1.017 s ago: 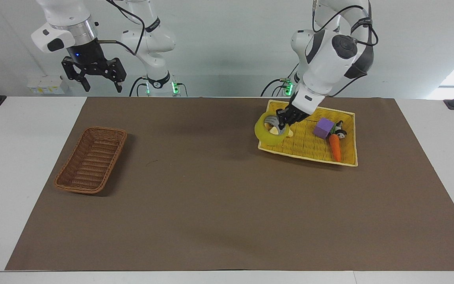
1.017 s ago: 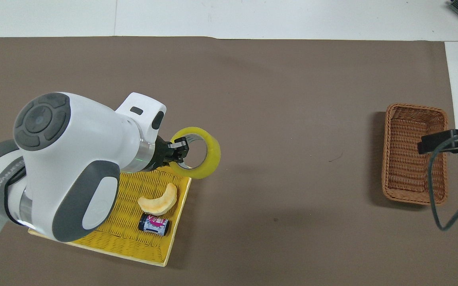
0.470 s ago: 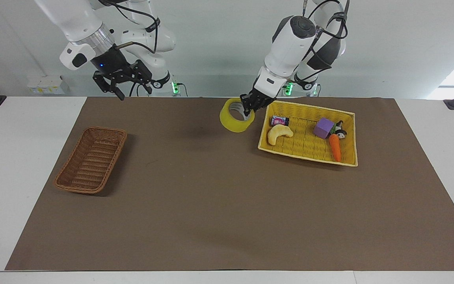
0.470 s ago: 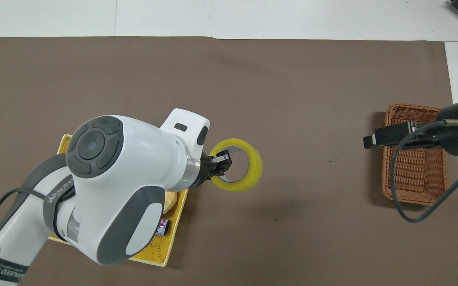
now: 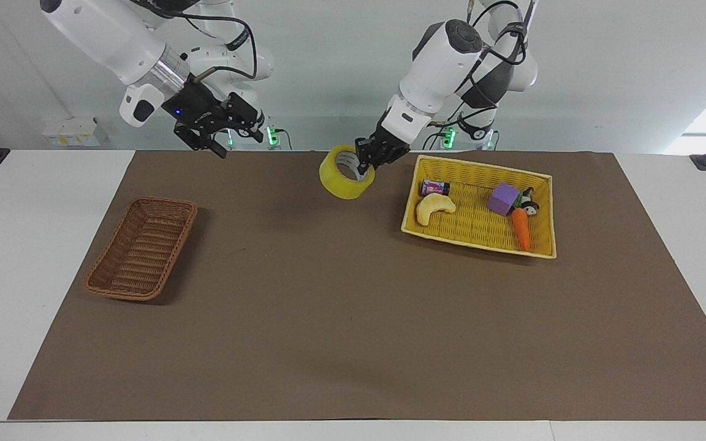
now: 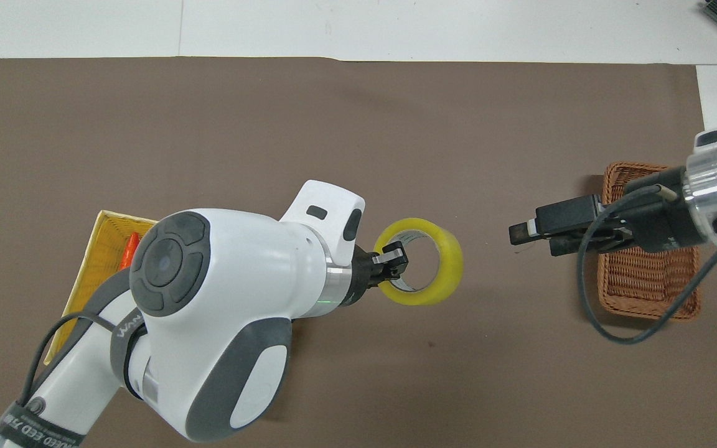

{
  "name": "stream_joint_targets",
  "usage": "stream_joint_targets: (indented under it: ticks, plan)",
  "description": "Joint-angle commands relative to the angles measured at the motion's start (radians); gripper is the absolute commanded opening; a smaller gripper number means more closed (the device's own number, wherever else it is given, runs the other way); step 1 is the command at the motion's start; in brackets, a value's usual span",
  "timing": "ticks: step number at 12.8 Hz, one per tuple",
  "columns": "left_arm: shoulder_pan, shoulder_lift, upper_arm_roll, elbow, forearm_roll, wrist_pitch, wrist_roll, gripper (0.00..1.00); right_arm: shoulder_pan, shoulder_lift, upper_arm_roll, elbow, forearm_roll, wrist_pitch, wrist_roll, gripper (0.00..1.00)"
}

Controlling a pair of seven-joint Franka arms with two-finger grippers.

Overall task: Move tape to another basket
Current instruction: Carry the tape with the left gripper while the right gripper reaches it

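Left gripper (image 5: 365,166) pinches the tape (image 5: 342,180) over the mat (image 5: 328,318) — right gripper (image 5: 215,136) spread, aloft.

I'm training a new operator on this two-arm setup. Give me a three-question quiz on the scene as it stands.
1. True or false: the tape rests in the yellow basket.
2. Which gripper holds the tape?
3. The right gripper is: A) open and empty B) shut on a carrot.

Key: 1. False, it hangs over the mat. 2. The left gripper, pinching the roll's wall. 3. A; the brown wicker basket holds nothing.
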Motion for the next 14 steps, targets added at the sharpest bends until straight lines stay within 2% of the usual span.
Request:
stream_joint_targets:
  ticks: [1,4,9,10,11,12,13,14]
  plan:
    - [-0.019,0.004,-0.018,0.013,-0.027,0.046,-0.009,0.00,-0.003,-0.033,0.002,-0.108,0.093,0.059,-0.056,1.00]
    - [-0.028,0.007,-0.043,0.022,-0.037,0.092,-0.009,0.00,0.011,-0.053,0.003,-0.165,0.157,0.101,-0.091,1.00]
    - [-0.041,0.013,-0.078,0.042,-0.030,0.147,-0.009,0.00,0.026,-0.076,0.008,-0.204,0.145,0.130,-0.119,1.00]
    - [-0.041,0.024,-0.090,0.046,-0.029,0.168,-0.009,0.00,0.028,-0.076,0.008,-0.204,0.142,0.128,-0.119,0.91]
    - [-0.039,0.028,-0.093,0.056,-0.026,0.181,-0.011,0.00,0.031,-0.077,0.008,-0.205,0.135,0.125,-0.113,0.62]
    - [-0.039,0.033,-0.094,0.060,-0.024,0.196,-0.012,0.00,0.035,-0.076,0.008,-0.202,0.104,0.116,-0.112,0.17]
    - [-0.039,0.041,-0.098,0.063,-0.024,0.216,-0.011,0.00,0.034,-0.076,0.008,-0.202,0.090,0.105,-0.110,0.00]
    - [-0.038,0.042,-0.098,0.063,-0.023,0.224,-0.011,0.00,0.023,-0.073,0.008,-0.195,0.088,0.075,-0.106,0.00]
